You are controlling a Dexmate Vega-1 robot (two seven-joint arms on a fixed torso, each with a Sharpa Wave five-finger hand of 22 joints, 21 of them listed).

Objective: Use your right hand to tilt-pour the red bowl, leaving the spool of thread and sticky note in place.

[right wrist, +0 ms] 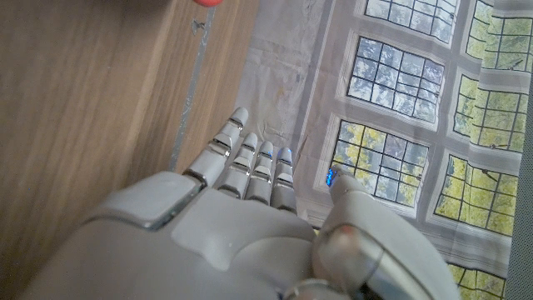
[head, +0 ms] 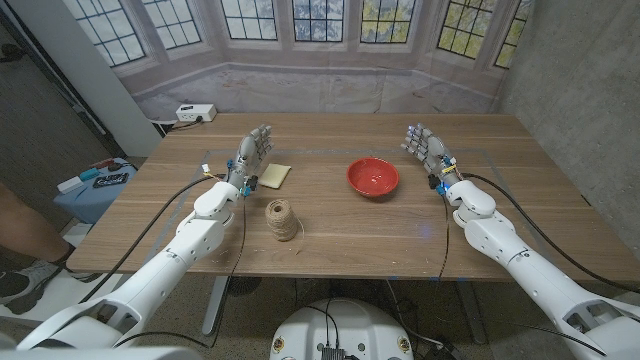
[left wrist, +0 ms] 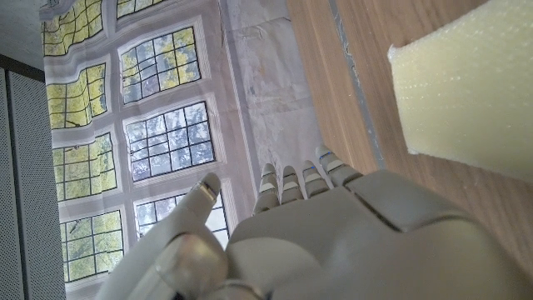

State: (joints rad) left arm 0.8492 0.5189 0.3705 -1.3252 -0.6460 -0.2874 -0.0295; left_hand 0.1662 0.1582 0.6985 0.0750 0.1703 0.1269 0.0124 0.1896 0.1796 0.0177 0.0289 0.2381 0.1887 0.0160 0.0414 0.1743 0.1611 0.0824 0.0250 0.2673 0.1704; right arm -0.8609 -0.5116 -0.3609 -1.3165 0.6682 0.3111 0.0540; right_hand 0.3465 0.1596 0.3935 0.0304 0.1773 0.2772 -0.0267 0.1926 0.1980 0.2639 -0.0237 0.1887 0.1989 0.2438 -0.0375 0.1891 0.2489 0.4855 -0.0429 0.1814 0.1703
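Nothing of the pour looks done yet, as far as the pictures tell. Nearest the robot, the spool of thread (head: 282,219) stands upright on the wooden table (head: 400,235), on the left half and well apart from the bowl. A little farther in, the red bowl (head: 373,177) sits level near the table's middle, untouched, with nothing visible inside it from the head view. The right hand (head: 427,148) waits off to the bowl's right, near but clear of it, fingers apart and holding nothing; the right wrist view shows its fingers (right wrist: 250,162) against the window backdrop. The left hand (head: 251,155) is likewise released and empty, standing just beside the sticky note (head: 274,176), whose pale yellow corner shows close by in the left wrist view. So the whole job remains: reach, grip the rim, tilt. The path from right hand to bowl looks open; spool and note both lie on the bowl's far side from that hand, so they should be safe. At the back left, a white power strip (head: 195,113) lies on the table.
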